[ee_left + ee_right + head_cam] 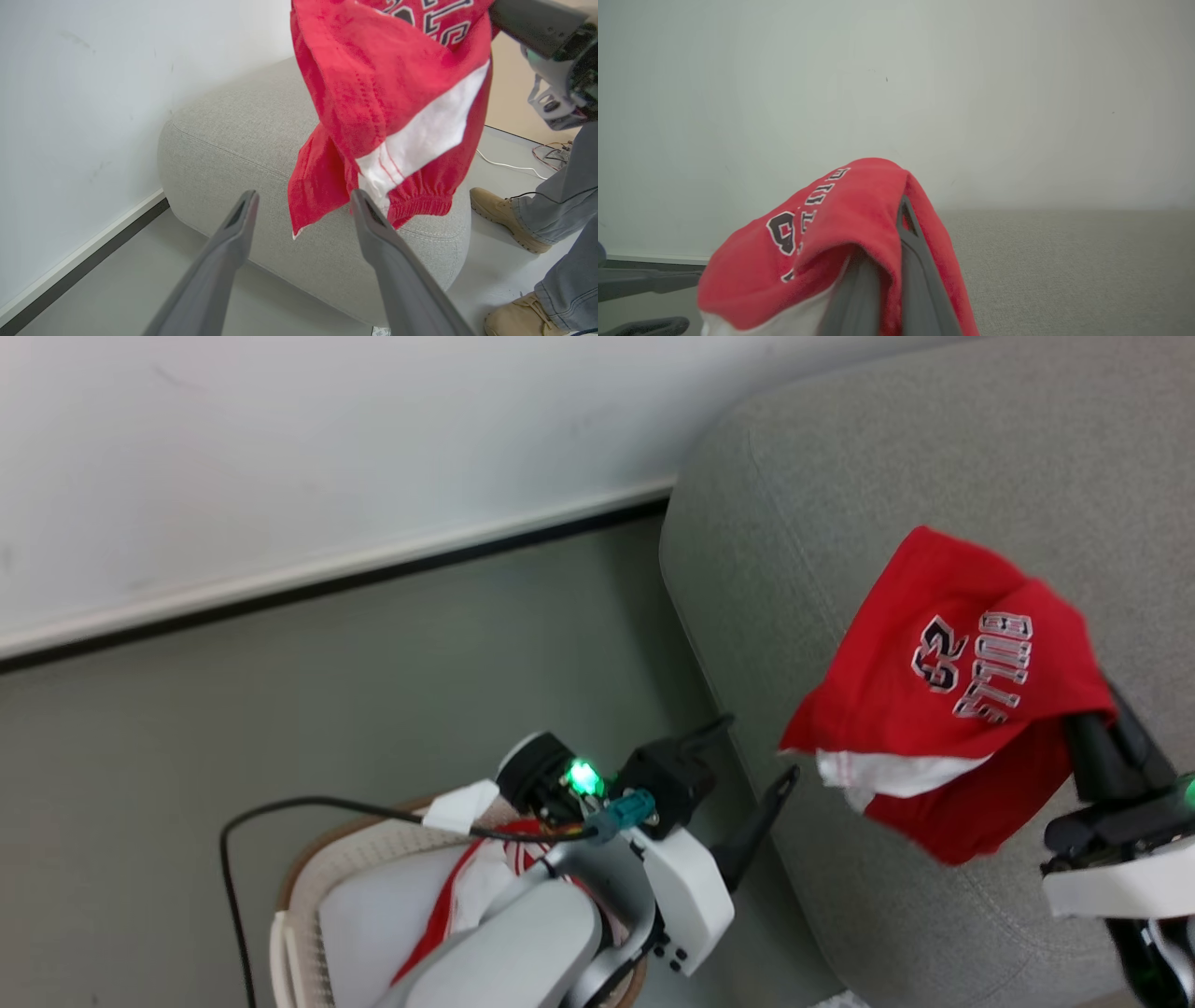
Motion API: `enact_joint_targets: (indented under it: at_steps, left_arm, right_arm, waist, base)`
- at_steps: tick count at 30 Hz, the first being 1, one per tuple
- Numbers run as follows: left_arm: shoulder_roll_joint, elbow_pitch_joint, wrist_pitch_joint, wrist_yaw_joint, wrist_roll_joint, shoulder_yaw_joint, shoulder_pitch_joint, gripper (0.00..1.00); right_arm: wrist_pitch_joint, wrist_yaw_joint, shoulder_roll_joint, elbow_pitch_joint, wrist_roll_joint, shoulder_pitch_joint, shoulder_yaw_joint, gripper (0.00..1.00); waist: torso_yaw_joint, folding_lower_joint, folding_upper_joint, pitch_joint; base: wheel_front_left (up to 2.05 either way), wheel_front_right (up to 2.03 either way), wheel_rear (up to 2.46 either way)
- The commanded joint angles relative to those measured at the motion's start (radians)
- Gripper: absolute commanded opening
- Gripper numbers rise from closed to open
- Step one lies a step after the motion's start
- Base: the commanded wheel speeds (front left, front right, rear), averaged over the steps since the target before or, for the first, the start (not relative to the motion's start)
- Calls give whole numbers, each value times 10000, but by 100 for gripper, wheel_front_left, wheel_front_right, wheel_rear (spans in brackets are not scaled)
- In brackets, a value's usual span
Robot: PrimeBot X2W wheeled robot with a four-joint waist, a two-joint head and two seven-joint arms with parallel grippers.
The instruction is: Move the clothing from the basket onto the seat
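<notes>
clothing (952,691), a red garment with white trim, hangs draped over the right gripper (896,242), whose fingers stand close together pinching the fabric, above the grey seat (840,476). the left gripper (303,200), between basket (303,877) and seat, is spread wide and empty. more red-and-white fabric (448,905) lies in the basket.

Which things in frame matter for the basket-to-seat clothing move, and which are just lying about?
Job:
- red garment, clamped in the right gripper
- left gripper, open
- more clothing in the basket
- seat

Lying about:
- a person's tan boots and jeans legs
- floor cables beside them
</notes>
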Motion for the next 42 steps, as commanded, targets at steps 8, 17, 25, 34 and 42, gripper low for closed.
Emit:
enact_joint_targets:
  at_steps: [8, 17, 25, 34, 42]
  left_arm:
    - [202, 292, 101, -283, 573, 96, -1697, 100]
    - [-36, 498, 79, -456, 971, 252, -3798, 100]
    - [-381, 355, -166, -485, 940, 89, -5232, 100]
    - [-460, 625, -575, -196, 570, -277, -5287, 100]
    - [-157, 1059, -1093, -74, 389, -306, -4502, 100]
  right_arm:
    - [1, -25, -69, 617, -320, -1919, -1133, 0]
    - [2, -25, -1018, 3139, -700, -5364, -2443, 0]
    - [4, -25, -1963, 5674, -1818, -8262, -4029, 0]
    - [4, -25, -1131, 8143, -3205, -8140, -4433, 0]
    - [4, -25, -548, 7889, -3889, -6827, -4662, 100]
  waist:
    - [-27, -1, -1, 2208]
    - [805, -1, -1, 4014]
    - [1686, -1, -1, 5011]
    - [1998, -1, -1, 5257]
    - [1951, -1, -1, 4603]
  base:
    - [0, 0, 0]
    - [0, 0, 0]
    - [0, 0, 0]
    - [0, 0, 0]
    - [0, 0, 0]
